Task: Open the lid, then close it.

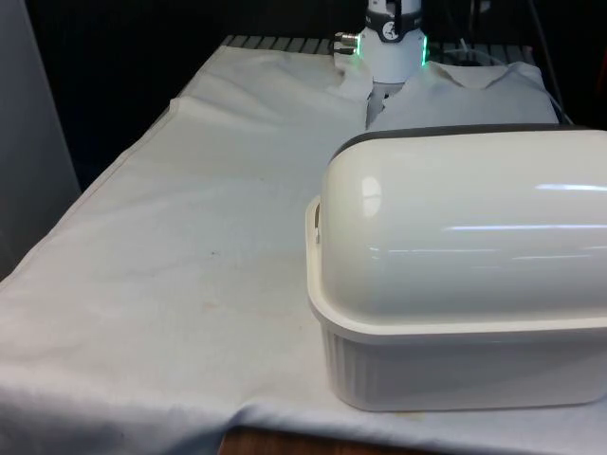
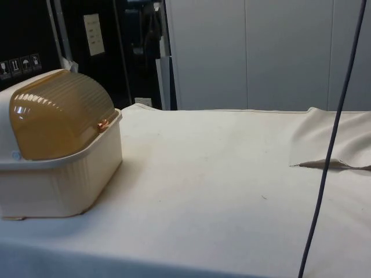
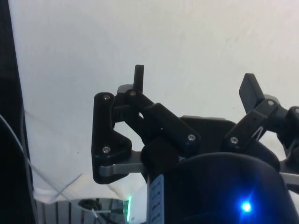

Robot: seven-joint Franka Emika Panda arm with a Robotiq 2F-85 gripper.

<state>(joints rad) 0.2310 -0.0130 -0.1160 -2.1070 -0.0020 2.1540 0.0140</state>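
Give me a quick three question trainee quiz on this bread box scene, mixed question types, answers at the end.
1. True or false: the bread box lid is shut.
2. What covers the table?
   A. a white cloth
   B. a wooden board
   C. a green mat
3. Fill in: the gripper jaws stand ____, holding nothing.

Key: 1 true; 2 A; 3 open.

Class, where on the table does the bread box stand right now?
The bread box stands at the near end of the table, on the front view's right; in the side view it sits at the left, its amber lid shut, on the white cloth.
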